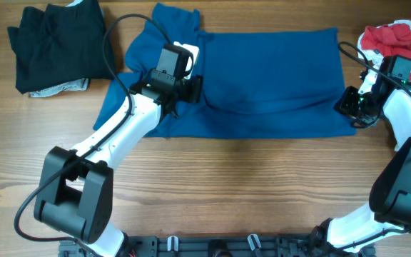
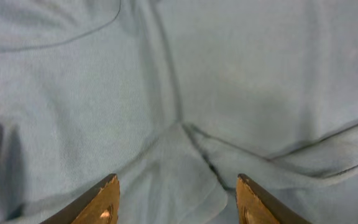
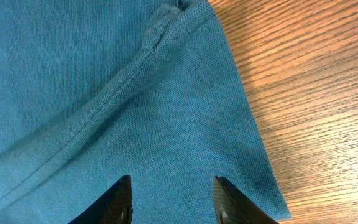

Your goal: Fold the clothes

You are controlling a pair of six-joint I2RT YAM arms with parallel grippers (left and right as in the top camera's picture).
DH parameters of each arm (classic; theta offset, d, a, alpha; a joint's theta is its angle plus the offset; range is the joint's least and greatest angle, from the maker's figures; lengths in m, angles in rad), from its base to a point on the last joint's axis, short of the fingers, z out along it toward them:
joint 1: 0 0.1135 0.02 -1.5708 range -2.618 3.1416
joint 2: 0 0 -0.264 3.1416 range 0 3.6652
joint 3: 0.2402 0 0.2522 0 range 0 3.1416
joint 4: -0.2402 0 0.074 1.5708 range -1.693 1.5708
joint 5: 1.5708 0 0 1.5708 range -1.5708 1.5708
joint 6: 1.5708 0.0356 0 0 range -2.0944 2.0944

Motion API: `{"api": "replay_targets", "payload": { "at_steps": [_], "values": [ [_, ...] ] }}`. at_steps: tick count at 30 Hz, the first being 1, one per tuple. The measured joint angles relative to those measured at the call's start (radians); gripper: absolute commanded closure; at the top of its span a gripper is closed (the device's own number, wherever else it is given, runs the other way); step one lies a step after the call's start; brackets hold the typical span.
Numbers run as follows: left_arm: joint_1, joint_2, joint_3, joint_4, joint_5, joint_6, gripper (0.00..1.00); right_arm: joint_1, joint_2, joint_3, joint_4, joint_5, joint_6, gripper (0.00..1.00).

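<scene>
A large deep-blue shirt lies spread flat across the middle of the table. My left gripper hovers over its left part near a sleeve. In the left wrist view the left gripper is open, its fingertips standing either side of a soft fold where seams meet. My right gripper sits at the shirt's right edge. In the right wrist view the right gripper is open above flat fabric, beside the hem corner. Nothing is pinched in either one.
A pile of black clothes with a pale grey garment under it lies at the back left. A red-and-white garment is bunched at the back right. Bare wooden table runs along the front.
</scene>
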Motion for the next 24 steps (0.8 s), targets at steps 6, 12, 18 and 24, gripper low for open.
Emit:
{"api": "replay_targets", "payload": {
  "at_steps": [6,12,18,24],
  "values": [
    [0.061,-0.001,0.009,-0.293,-0.010,-0.047,0.55,0.000,0.000,0.000,0.000,0.000,0.000,0.58],
    [0.188,-0.001,0.008,-0.429,-0.011,-0.227,0.63,0.000,0.000,0.000,0.000,0.000,0.000,0.58],
    [0.206,0.000,-0.003,-0.444,-0.013,-0.284,0.63,0.000,0.000,0.000,-0.001,0.000,0.000,0.58],
    [0.206,0.048,-0.061,-0.332,-0.008,-0.332,0.96,0.000,0.000,0.000,-0.001,0.000,0.000,0.58]
  ]
}}
